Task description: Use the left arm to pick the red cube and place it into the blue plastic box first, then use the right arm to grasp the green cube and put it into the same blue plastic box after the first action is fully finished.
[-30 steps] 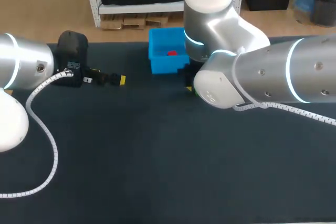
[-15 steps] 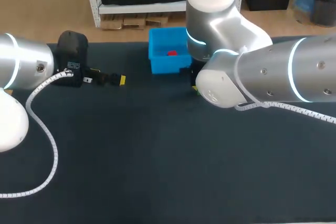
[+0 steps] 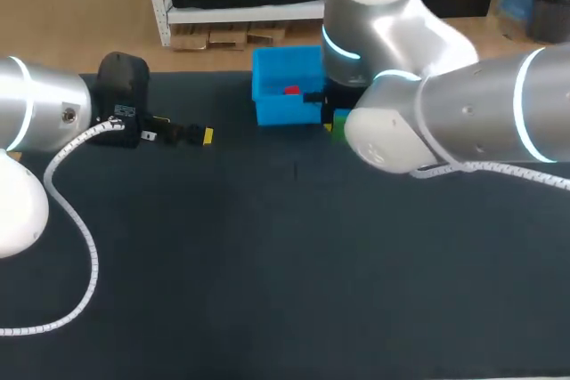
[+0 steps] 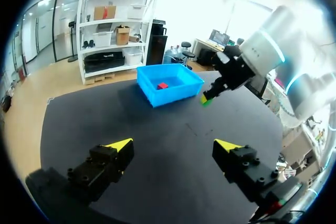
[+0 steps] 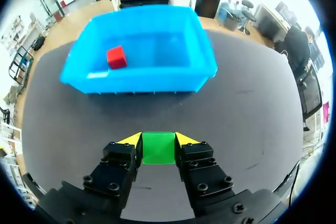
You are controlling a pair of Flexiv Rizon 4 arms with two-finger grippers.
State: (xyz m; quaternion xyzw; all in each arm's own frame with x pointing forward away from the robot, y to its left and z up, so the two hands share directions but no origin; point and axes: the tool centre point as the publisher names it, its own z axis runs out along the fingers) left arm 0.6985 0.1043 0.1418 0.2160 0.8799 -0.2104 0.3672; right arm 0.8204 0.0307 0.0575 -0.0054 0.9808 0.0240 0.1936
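Red cube (image 3: 291,91): lying inside the box (image 3: 276,113), upper middle of the head frame; first step looks done.
Green cube (image 5: 158,149): clamped between the yellow tips of the right gripper (image 5: 158,139), just short of the box wall.
Change: carried up-frame over the last second, now beside the box's right corner.
Left gripper (image 4: 170,148): fingers apart, empty, unmoved at upper left.
Meaning: only the carry over the rim and the release appear left.

Red cube (image 5: 116,56) inside blue box (image 5: 142,83); green cube (image 5: 158,149) clamped by right gripper (image 5: 158,140).
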